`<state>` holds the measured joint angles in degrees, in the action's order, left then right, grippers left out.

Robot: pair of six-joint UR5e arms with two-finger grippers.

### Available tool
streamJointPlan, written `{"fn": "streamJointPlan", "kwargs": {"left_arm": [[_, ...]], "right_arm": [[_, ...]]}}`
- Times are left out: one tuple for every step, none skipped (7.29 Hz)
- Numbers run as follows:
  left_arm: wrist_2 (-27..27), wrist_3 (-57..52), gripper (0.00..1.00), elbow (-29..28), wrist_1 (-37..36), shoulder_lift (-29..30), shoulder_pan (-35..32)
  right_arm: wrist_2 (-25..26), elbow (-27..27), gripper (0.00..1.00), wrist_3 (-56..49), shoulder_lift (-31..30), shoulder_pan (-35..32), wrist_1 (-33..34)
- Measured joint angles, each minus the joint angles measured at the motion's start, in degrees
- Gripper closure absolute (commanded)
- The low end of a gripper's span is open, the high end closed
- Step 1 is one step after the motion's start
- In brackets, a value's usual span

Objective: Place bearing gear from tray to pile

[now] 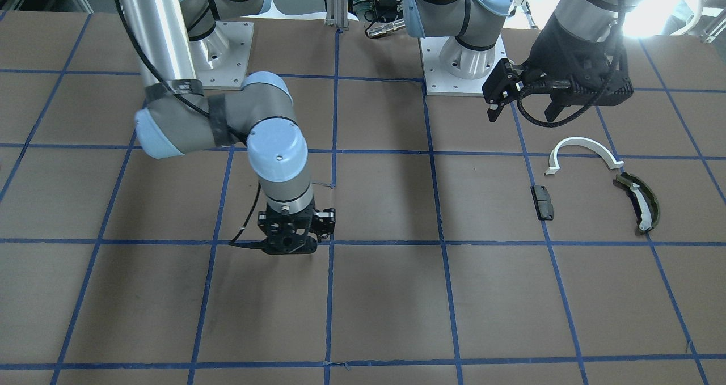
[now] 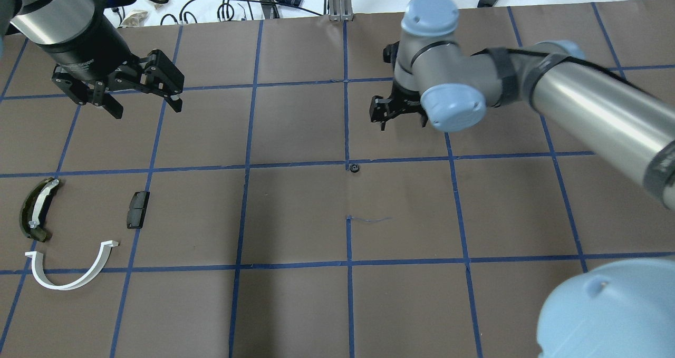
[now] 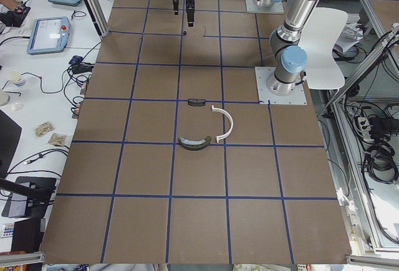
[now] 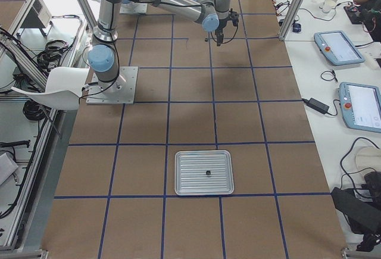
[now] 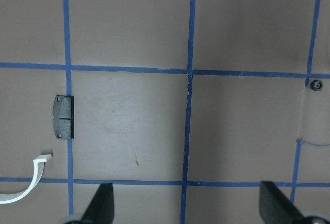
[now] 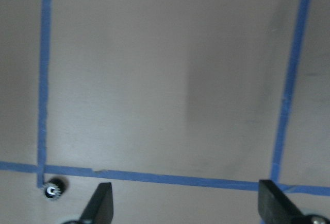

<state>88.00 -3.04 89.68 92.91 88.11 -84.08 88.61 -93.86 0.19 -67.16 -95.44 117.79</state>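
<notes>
Two dark fingers (image 6: 103, 206) of the right gripper (image 6: 184, 195) frame the bottom of its wrist view. They're spread wide with nothing between them, so the jaws are released. Just beside the finger on that view's left sits one bearing gear (image 6: 52, 189), loose on the table (image 2: 295, 215), right at a crossing of blue tape lines. From overhead it's a single gear near the table's middle, close to the right gripper and touching neither finger.

Over to the left gripper (image 2: 146, 107), which hangs raised above the table with its two fingers likewise splayed and bare. Near it lies the pile (image 2: 137, 209), and the count is three parts:
- one white half-ring (image 1: 583, 141)
- one olive-green curved piece (image 1: 645, 203) with a white insert
- one small black block (image 1: 542, 202)

All three lie flat, near one another but not touching. The gear is well apart from them.

Down at the table's end on the robot's right, seen only from the right-side camera, one ribbed metal tray (image 4: 190, 183) carries one small dark part (image 4: 208, 172), too small to identify.
</notes>
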Motion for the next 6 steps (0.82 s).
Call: {"fn": "streamJointPlan", "kwargs": {"left_arm": [[-0.67,0.43,0.00,0.40,0.05,0.71,-0.15],[-1.99,1.88,0.00,1.25,-0.27,1.66,-0.77],[-4.59,5.12,0.00,2.10,-3.53,3.23,-2.92],[-7.29,10.16,0.00,2.83,-8.98,5.92,-6.87],[-8.39,15.67,0.00,3.34,-13.91,9.47,-11.20],[-8.68,20.26,0.00,3.73,-18.55,13.20,-14.56]], "right_arm": [[1.39,0.81,0.00,-8.39,-1.69,6.81,-2.50],[2.31,1.10,0.00,-17.76,-2.62,14.39,-3.43],[2.75,1.16,0.00,-26.15,-2.98,21.81,-3.77],[2.96,1.39,0.00,-34.24,-2.89,28.69,-3.68],[3.03,1.88,0.00,-42.38,-2.26,35.42,-3.32],[3.15,2.77,0.00,-48.79,-0.90,41.40,-3.11]]}}
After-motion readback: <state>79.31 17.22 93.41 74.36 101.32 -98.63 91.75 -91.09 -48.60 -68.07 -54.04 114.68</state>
